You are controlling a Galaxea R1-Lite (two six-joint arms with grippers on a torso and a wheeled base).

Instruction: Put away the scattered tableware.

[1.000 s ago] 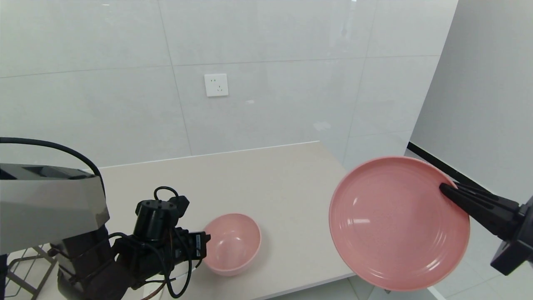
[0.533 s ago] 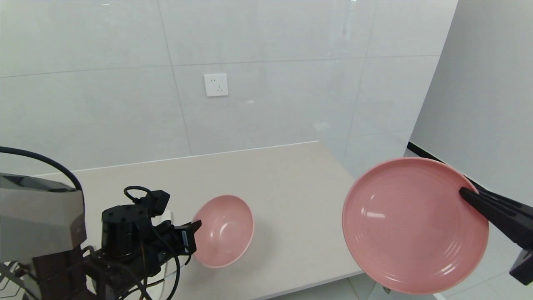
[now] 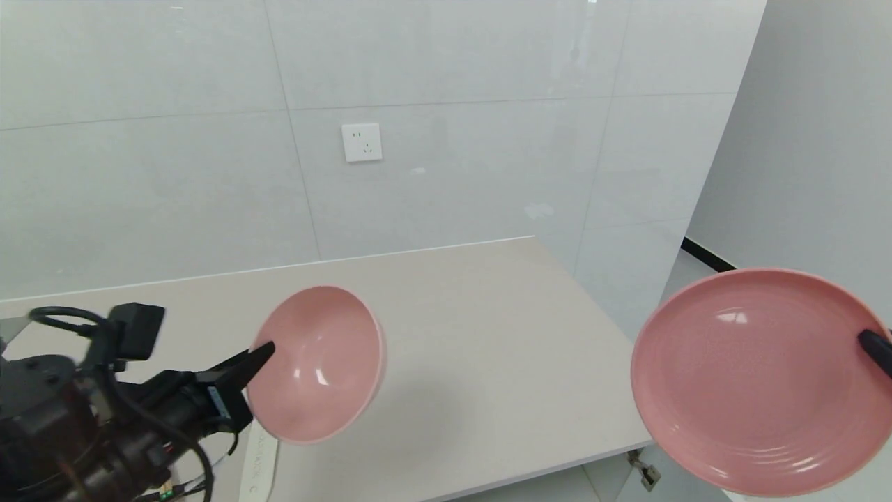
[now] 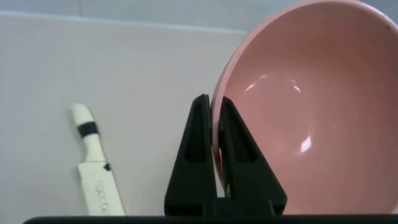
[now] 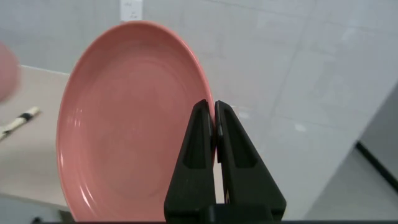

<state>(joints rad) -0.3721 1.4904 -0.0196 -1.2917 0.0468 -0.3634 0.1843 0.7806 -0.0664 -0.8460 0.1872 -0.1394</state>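
Observation:
A pink bowl (image 3: 317,362) hangs tilted above the left part of the beige table (image 3: 460,335), its rim pinched by my left gripper (image 3: 261,348). The left wrist view has that gripper (image 4: 214,118) shut on the bowl (image 4: 311,112) rim. Off the table's right edge, a pink plate (image 3: 759,380) is held in the air by my right gripper (image 3: 871,341), shut on its right rim. In the right wrist view the gripper (image 5: 213,124) clamps the plate (image 5: 130,118) edge.
A white knife with a black band (image 4: 93,168) lies on the table below the bowl, its blade toward the front edge. A tiled wall with a socket (image 3: 362,142) stands behind. A cabinet hinge (image 3: 642,468) sits under the table's right corner.
My left gripper has lifted the bowl off the table, up and to the left, tilting it. The right gripper has carried the plate further right, away from the table.

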